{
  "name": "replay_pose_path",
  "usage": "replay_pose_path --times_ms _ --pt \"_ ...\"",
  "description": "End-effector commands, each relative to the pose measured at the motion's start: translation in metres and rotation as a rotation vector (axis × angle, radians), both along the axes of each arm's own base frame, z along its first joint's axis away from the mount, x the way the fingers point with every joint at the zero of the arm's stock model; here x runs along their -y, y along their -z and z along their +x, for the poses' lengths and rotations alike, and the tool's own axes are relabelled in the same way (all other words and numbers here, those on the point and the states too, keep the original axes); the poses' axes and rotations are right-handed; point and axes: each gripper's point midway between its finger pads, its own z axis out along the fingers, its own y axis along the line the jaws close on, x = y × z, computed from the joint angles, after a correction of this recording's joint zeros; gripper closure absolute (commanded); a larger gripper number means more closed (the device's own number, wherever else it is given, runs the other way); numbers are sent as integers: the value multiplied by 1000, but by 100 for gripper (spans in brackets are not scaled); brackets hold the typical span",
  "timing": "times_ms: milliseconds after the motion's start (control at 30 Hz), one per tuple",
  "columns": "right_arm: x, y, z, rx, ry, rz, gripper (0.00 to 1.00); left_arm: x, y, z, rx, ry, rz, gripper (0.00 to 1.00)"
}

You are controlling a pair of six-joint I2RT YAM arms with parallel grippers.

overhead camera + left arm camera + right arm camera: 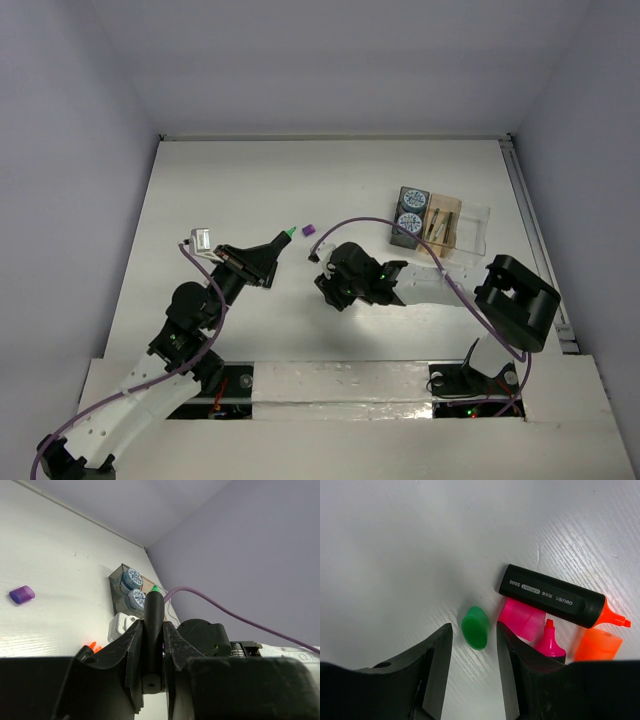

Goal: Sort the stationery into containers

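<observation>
**Desk:** What sits closest to you?

**Me:** My right end effector (473, 626). Its two black fingers (437, 660) fill the near edge of the wrist view. They are spread and stand either side of a loose green cap (475, 628) on the white table (395, 540). A sliver of table shows on each side of the cap, so I am not gripping it.

**Desk:** What lies around it?

**Me:** Just right of it is a pink cap (521, 619), with a pink-tipped highlighter (549, 641) beside that, its body hidden behind my finger. Just beyond them lies an orange-tipped highlighter (552, 601), uncapped, with an orange cap (598, 645) near its tip.

**Desk:** And your left side?

**Me:** My left end effector (154, 628) is pressed together on a green-tipped highlighter (154, 607), whose tip points to the far right, toward the containers. From above, a purple cap (308, 229) lies on the table just right of that tip.

**Desk:** Where are the containers?

**Me:** Far right. The dark grey holder (403, 238) has two round blue-and-white pieces (413, 197) in it. It stands against the left side of the clear plastic box (475, 228), which has a tan insert (445, 212). A few thin items lie in the box, and I cannot tell what they are.
</observation>
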Motion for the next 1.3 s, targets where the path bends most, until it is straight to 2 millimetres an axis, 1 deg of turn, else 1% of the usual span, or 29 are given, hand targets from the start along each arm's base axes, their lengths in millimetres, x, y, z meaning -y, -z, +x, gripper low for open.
replay_pose_path --times_ms 0,67,133,200,267,300,333,367,467,500,533,600,633,667,700,733,767,800,833,867,900,933,1000,1033,1067,1100,1167,1200,1267 --pt "-20 -21 13 41 -2 83 55 1 -14 -2 55 14 -27 100" --pt "-20 -20 12 38 0 81 58 2 -11 -2 52 17 -26 100" --pt "-20 -20 12 36 2 82 65 2 -9 -2 48 19 -27 100" --pt "-20 -15 14 34 10 70 68 2 -9 -2 48 18 -27 100" --pt "-18 -12 14 31 14 58 69 1 -10 -3 50 15 -29 100" --pt "-17 -12 14 31 21 58 74 0 -10 -3 50 12 -30 100" --pt "-16 -10 14 29 25 55 75 0 -11 -3 52 11 -29 100" --pt "-16 -12 15 36 33 58 76 0 -10 -3 51 10 -29 100" --pt "-16 -19 17 49 49 73 85 0 -10 -3 52 10 -30 100" --pt "-15 -30 19 64 67 98 90 0 -10 -3 52 13 -27 100" --pt "-15 -37 19 68 75 115 90 0 -10 -3 50 14 -27 100" --pt "-18 -60 24 96 99 191 91 1 -10 -4 50 21 -28 100" --pt "-19 -83 24 122 103 245 91 2 -9 -5 48 24 -28 100" --pt "-18 -93 24 132 108 272 91 2 -9 -6 45 30 -33 100" --pt "-12 -104 32 134 141 309 91 4 -8 -7 41 41 -34 100" --pt "-8 -126 34 142 146 375 91 5 -9 -8 44 51 -40 100" --pt "-3 -139 37 135 150 423 91 7 -7 -8 37 62 -44 100" --pt "6 -149 44 90 161 502 91 10 -6 -10 24 79 -64 100" --pt "13 -161 46 73 160 558 91 17 -2 -13 17 123 -74 100" --pt "21 -179 47 74 153 626 91 21 0 -14 7 147 -87 100" --pt "22 -191 40 23 111 694 90 28 2 -19 -17 192 -112 100" --pt "33 -195 49 17 137 717 90 30 7 -17 -26 205 -126 100" --pt "38 -209 44 -21 121 764 90 38 10 -24 -43 268 -152 100" --pt "45 -212 50 -32 138 779 90 40 9 -24 -48 284 -184 100" --pt "48 -215 50 -51 136 797 91 42 9 -27 -50 304 -195 100" --pt "47 -221 43 -115 104 839 92 44 5 -31 -40 332 -208 100" --pt "57 -220 46 -175 114 882 93 46 7 -32 -57 349 -221 100" --pt "54 -231 38 -222 58 939 93 47 7 -34 -56 357 -226 100" --pt "50 -230 32 -280 19 970 93 46 4 -34 -48 363 -245 100"
